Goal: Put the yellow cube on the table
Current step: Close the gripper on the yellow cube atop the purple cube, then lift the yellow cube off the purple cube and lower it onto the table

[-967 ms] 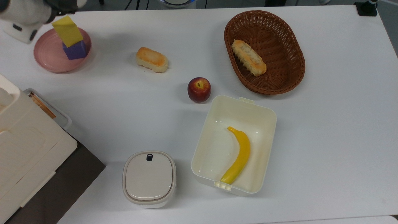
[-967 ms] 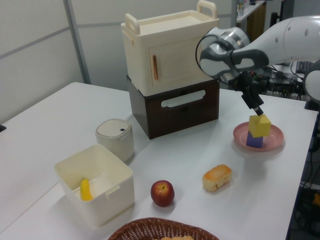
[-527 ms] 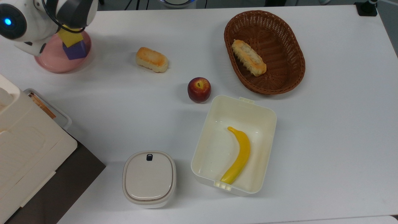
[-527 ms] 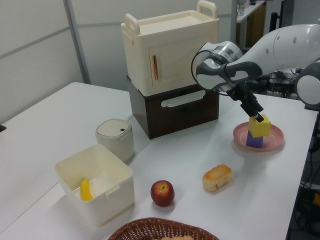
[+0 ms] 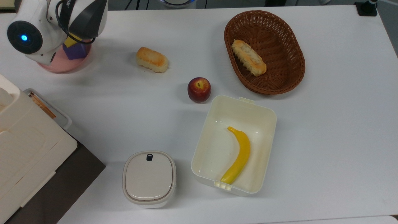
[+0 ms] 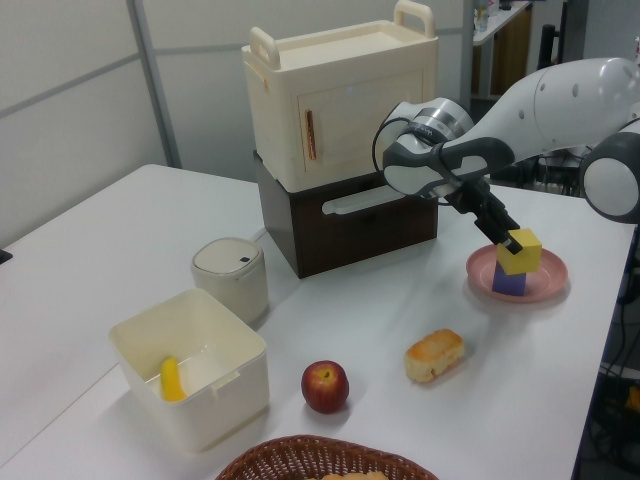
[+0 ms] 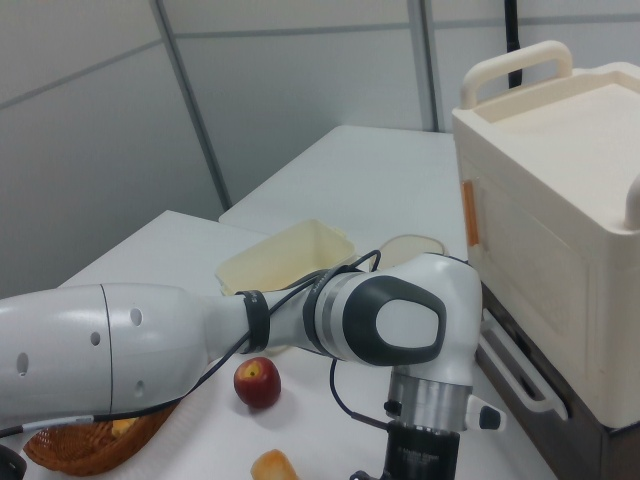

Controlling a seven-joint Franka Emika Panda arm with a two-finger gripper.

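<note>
Though meant for the table (image 6: pixel 90 250), found the yellow cube (image 6: pixel 524 255) perched on the purple cube (image 6: pixel 510 284) on the plate (image 6: pixel 550 283), far right in the left view. Noted the gripper (image 6: pixel 512 240) at its upper left edge, presumably for lifting it off. Could not tell whether spread or clamped.

The white counter (image 5: pixel 326 140) carries a pink plate (image 5: pixel 59 63) at the top view's far left, a bread roll (image 5: pixel 151 59), an apple (image 5: pixel 199 89), a wicker basket (image 5: pixel 290 79), an open cream box (image 5: pixel 267 121), a lidded container (image 5: pixel 149 179) and a dark-based cabinet (image 6: pixel 345 215).
</note>
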